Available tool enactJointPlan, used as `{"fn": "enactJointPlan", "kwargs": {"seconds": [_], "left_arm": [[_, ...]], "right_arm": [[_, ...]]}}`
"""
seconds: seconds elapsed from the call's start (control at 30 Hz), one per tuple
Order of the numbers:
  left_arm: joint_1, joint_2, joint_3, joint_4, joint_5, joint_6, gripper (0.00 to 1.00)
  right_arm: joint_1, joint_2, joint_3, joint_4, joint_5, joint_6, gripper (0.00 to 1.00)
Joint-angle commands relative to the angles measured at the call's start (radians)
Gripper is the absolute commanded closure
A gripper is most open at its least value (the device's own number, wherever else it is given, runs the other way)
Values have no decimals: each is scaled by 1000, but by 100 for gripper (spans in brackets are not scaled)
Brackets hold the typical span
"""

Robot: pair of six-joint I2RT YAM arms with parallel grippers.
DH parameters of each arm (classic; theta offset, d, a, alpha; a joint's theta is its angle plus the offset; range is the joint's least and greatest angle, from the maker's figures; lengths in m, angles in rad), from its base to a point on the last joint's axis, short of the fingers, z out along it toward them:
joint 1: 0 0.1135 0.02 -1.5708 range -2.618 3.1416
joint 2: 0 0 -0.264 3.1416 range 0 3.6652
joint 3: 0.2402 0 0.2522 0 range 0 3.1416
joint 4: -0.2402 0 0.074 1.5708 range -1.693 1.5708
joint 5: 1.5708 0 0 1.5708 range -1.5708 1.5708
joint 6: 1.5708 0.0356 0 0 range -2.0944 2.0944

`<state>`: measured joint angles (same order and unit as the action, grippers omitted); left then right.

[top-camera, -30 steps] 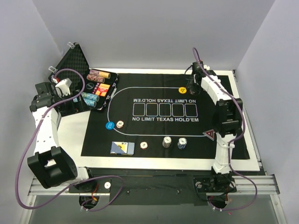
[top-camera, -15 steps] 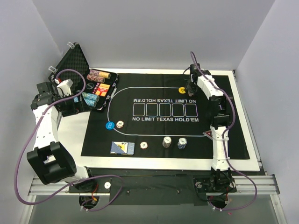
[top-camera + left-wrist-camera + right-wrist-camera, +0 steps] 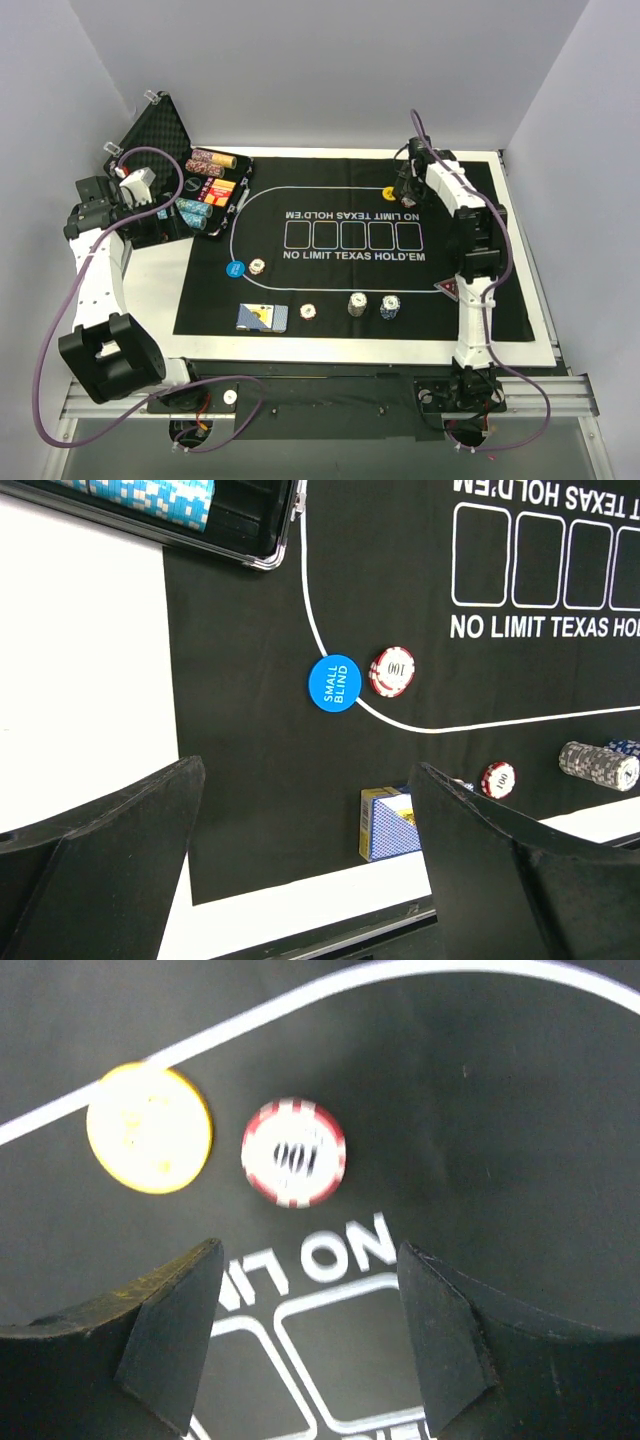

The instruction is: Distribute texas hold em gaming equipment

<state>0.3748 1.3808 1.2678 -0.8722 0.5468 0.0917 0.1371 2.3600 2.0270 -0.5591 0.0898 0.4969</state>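
My right gripper (image 3: pixel 310 1250) hovers open over the far end of the mat (image 3: pixel 330 215), with nothing between its fingers. Just beyond its tips a red-and-white poker chip (image 3: pixel 293 1152) lies flat beside the yellow button (image 3: pixel 149 1128). In the top view the gripper (image 3: pixel 407 188) covers that chip, next to the yellow button (image 3: pixel 390 193). My left gripper (image 3: pixel 305 770) is wide open and empty, high over the mat's left edge. Below it lie the blue small-blind button (image 3: pixel 333 683), a chip (image 3: pixel 392 671) and the card deck (image 3: pixel 385 823). The red triangular marker (image 3: pixel 447 288) sits by the right arm.
An open black case (image 3: pixel 160 130) at the far left holds rows of chips (image 3: pixel 205 160). Near the mat's front edge stand a single chip (image 3: pixel 308 312), a grey stack (image 3: pixel 357 304) and a blue stack (image 3: pixel 389 307). White table border (image 3: pixel 350 348) rings the mat.
The right arm swung in toward the yellow button and its jaws widened, leaving the red-and-white chip lying on the mat. The left arm has stayed in place.
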Motion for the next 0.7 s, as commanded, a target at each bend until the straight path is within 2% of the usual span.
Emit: {"fn": "enactJointPlan", "kwargs": {"seconds": [0.0, 0.13, 0.27, 0.43, 0.67], "left_arm": [[6, -58, -13, 21, 30, 16, 5], [7, -65, -24, 21, 28, 9, 5], [9, -74, -39, 22, 21, 9, 5], [10, -88, -50, 19, 13, 10, 5], [10, -114, -48, 2, -5, 22, 5]], "right_arm": [[128, -318, -146, -3, 57, -4, 34], [299, -511, -367, 59, 70, -8, 33], [491, -611, -551, 79, 82, -1, 32], [717, -607, -619, 96, 64, 51, 32], [867, -499, -620, 120, 67, 94, 34]]}}
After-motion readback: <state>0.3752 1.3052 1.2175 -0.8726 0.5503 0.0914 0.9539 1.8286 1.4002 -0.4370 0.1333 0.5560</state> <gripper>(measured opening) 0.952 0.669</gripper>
